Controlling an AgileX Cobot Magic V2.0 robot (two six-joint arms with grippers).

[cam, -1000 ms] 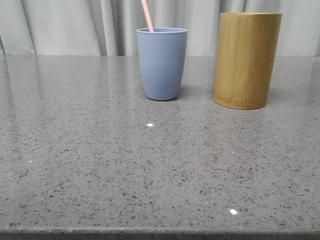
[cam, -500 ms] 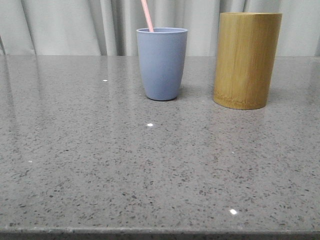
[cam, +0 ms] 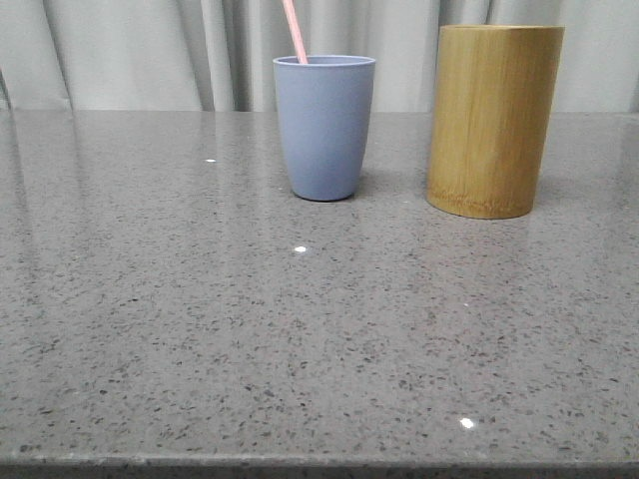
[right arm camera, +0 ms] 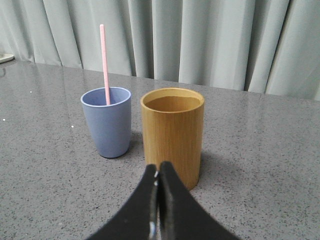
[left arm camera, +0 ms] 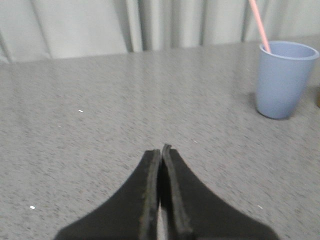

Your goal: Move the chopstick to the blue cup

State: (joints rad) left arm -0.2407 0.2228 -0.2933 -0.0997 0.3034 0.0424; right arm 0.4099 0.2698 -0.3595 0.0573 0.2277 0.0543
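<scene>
1 pink chopstick (right arm camera: 104, 65) stands in blue cup (right arm camera: 107, 122), leaning on its rim, beside bamboo holder (right arm camera: 173, 135) on worktop (cam: 300, 339). Left gripper (left arm camera: 161, 155) and right gripper (right arm camera: 157, 175): jaws closed, empty, well apart from cup.

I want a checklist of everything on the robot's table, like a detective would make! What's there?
Surface: grey speckled stone table, glossy, with small light reflections.
Job's things: one pink chopstick stands tilted inside the blue cup; only its upper end shows.
Clutter: a taller bamboo cylinder stands to the right of the blue cup in the front view, apart from it; the right wrist view shows nothing sticking out of it.
End effectors: left end effector shut and holding nothing; right end effector shut and holding nothing, facing the bamboo cylinder.
Cables: nothing seen.
Surroundings: pale pleated curtain behind the table.
</scene>
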